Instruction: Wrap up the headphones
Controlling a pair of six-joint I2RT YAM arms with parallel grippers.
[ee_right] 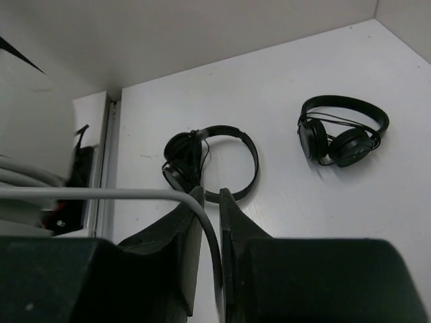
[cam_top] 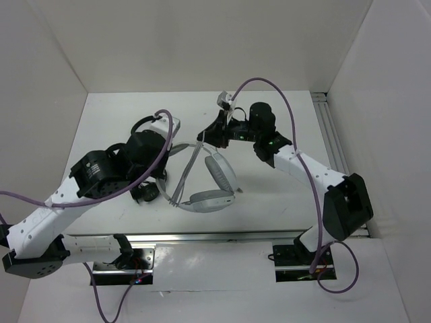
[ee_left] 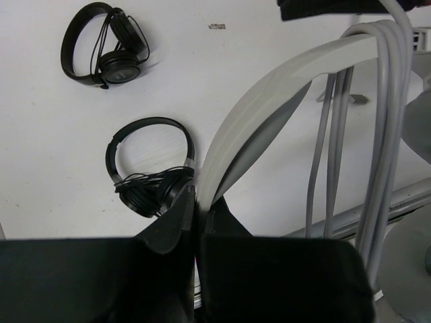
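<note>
The left gripper (ee_left: 201, 202) has its jaws pinched on the wide light-grey headband (ee_left: 269, 87), holding it on edge, while the right gripper (ee_right: 210, 202) has its jaws slightly open around the thin grey cable (ee_right: 101, 194), which runs off to one side. Outward from the grippers, several strands of that cable hang side by side over the headband, so some turns look already laid. The headphones (cam_top: 219, 173) sit between the two arms near the middle of the surface (cam_top: 121, 114); whether the ear cups rest on it I cannot tell. What is left appears to be winding on the remaining length and securing the end. The nearer black headphones (ee_left: 145, 195) and the farther black headphones (ee_left: 120, 64) lie apart, untouched.
</note>
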